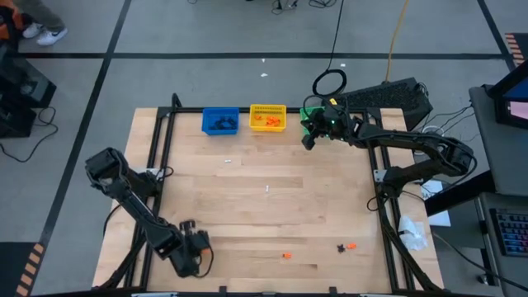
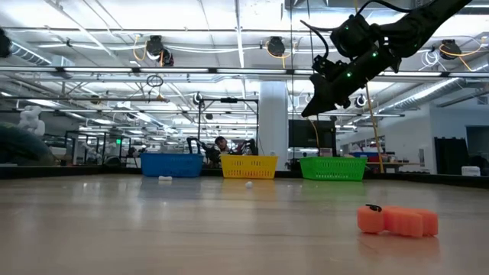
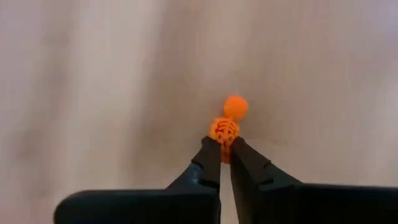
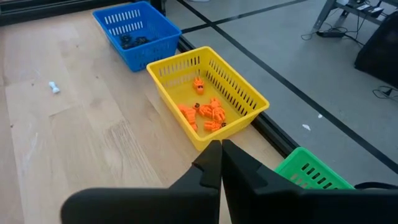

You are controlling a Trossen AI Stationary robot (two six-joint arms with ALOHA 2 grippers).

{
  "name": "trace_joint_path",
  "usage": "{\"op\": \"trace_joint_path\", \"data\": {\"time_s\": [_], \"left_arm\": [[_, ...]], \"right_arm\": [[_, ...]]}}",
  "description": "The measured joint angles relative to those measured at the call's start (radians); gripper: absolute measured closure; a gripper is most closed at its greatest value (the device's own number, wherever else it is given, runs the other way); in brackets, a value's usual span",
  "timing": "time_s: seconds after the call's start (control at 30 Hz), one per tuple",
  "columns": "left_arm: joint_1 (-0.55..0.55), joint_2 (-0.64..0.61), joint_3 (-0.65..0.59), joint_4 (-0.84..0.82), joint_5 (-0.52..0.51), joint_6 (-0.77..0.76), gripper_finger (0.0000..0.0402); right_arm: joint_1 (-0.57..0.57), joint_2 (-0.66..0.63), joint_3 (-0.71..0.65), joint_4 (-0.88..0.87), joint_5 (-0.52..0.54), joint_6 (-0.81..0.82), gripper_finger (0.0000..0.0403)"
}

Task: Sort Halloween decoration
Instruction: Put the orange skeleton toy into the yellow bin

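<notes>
The left gripper (image 3: 225, 152), low at the bench's (image 1: 264, 206) near edge, has its jaws pinched on an orange skeleton trinket (image 3: 227, 121). The right gripper (image 4: 221, 158) hangs with jaws closed and empty above the far edge, near the yellow bin (image 4: 205, 93) of orange pieces (image 4: 208, 112). More orange trinkets (image 1: 286, 255) lie loose on the bench.

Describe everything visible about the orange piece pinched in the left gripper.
The orange skeleton figure looks like moulded plastic: a round head above a ribbed torso with dark gaps between the ribs. Its lower part is hidden between the fingers of the left gripper, which is shut on it. It points away from the wrist, over the pale wooden table; whether it touches the wood is unclear.
</notes>
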Motion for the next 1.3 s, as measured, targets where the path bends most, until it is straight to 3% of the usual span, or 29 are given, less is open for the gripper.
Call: {"op": "trace_joint_path", "data": {"time_s": [0.17,0.3,0.53,0.7,0.87,1.0,1.3], "left_arm": [[0.062,-0.086,0.001,-0.106,-0.064,0.025,0.0389],[0.175,-0.149,0.001,-0.149,-0.121,0.104,0.0389],[0.515,-0.218,0.003,-0.072,-0.16,0.376,0.0389],[0.811,-0.221,0.004,0.068,-0.054,0.632,0.0389],[1.084,-0.165,0.092,0.097,-0.02,0.865,0.0389],[1.241,-0.069,0.224,0.093,0.002,1.016,0.0389],[1.426,0.204,0.511,0.071,0.084,1.148,0.0389]], "right_arm": [[0.0,0.0,0.001,-0.004,0.0,0.0,0.0403],[0.0,0.0,0.001,-0.006,0.0,0.0,0.0403],[0.0,0.0,0.001,-0.006,-0.003,0.0,0.0403],[0.0,0.0,0.001,-0.005,-0.004,0.0,0.0403],[0.0,0.0,0.001,-0.003,-0.004,0.0,0.0403],[0.0,0.0,0.001,-0.003,-0.004,0.0,0.0403],[0.0,0.0,0.001,-0.003,-0.004,-0.011,0.0403]]}}
